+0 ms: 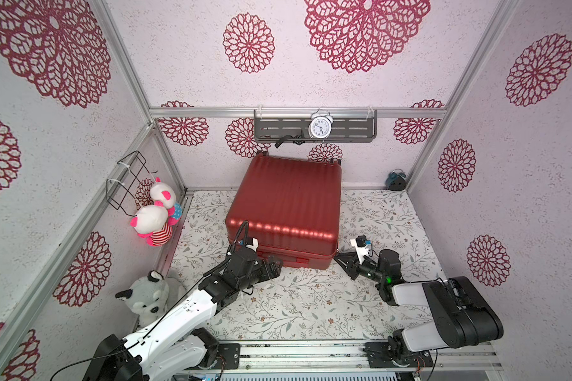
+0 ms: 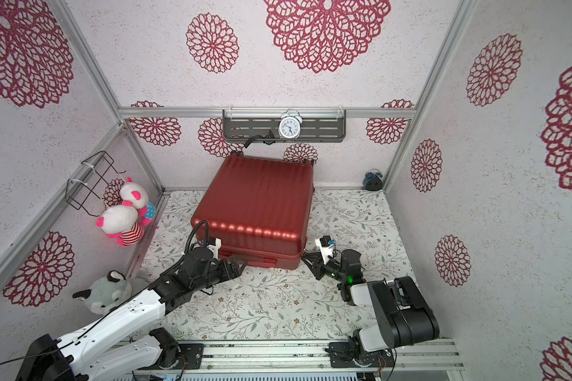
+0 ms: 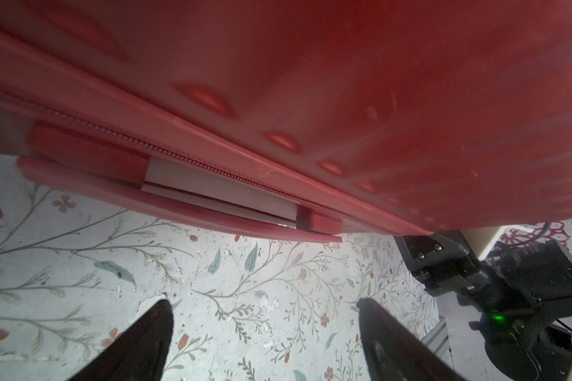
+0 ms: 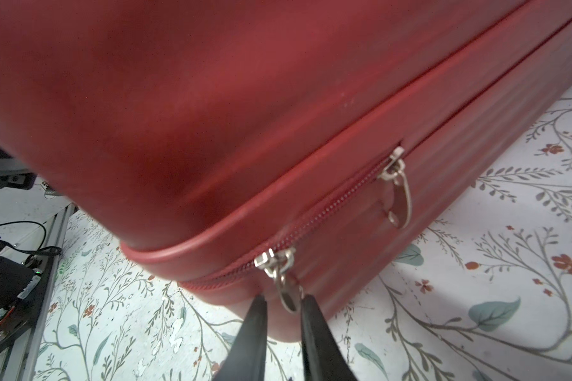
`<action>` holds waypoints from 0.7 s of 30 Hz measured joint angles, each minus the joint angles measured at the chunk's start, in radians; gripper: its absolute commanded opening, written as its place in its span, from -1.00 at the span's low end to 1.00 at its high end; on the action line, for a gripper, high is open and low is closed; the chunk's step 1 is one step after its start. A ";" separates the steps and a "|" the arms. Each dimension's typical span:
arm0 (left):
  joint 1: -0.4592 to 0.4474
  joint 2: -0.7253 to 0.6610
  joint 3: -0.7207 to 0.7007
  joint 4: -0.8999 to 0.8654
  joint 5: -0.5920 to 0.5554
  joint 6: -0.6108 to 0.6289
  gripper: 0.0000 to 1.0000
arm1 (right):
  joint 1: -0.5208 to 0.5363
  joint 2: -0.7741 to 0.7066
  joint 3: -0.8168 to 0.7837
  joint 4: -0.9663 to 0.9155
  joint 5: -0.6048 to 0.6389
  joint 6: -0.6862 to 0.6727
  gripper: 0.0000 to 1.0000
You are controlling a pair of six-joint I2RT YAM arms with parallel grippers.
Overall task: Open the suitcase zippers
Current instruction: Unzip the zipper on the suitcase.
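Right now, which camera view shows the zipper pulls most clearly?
The right wrist view: both metal pulls hang close and sharp on the suitcase seam, one between the right gripper's fingers. The left wrist view shows only zipper teeth, no pull. In both top views the pulls are too small to tell.

A robot lab cell dressed as a home room. An aluminium frame (image 1: 298, 112) carries flowered wallpaper (image 1: 179, 82), and two arms (image 1: 185, 310) stand on a rail (image 1: 311, 356). A clock (image 1: 320, 127), a shelf (image 1: 350, 130) and plush toys (image 1: 156, 214) surround the leaf-patterned surface (image 1: 294, 306).
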 measured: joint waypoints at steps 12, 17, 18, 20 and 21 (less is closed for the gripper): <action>0.000 0.002 0.002 0.002 0.000 0.001 0.83 | 0.013 0.000 -0.002 0.009 -0.014 -0.011 -0.73; 0.000 0.016 0.007 0.008 0.000 0.001 0.83 | 0.015 0.000 -0.002 0.005 0.010 -0.036 -0.51; 0.000 0.019 0.010 0.010 0.001 0.001 0.83 | 0.015 -0.001 -0.002 0.003 0.019 -0.043 -0.44; 0.000 0.024 0.014 0.013 0.002 0.001 0.83 | 0.015 -0.003 -0.002 -0.004 0.038 -0.054 -0.36; 0.000 0.026 0.016 0.015 0.002 0.001 0.83 | 0.016 -0.008 -0.002 -0.011 0.047 -0.061 -0.31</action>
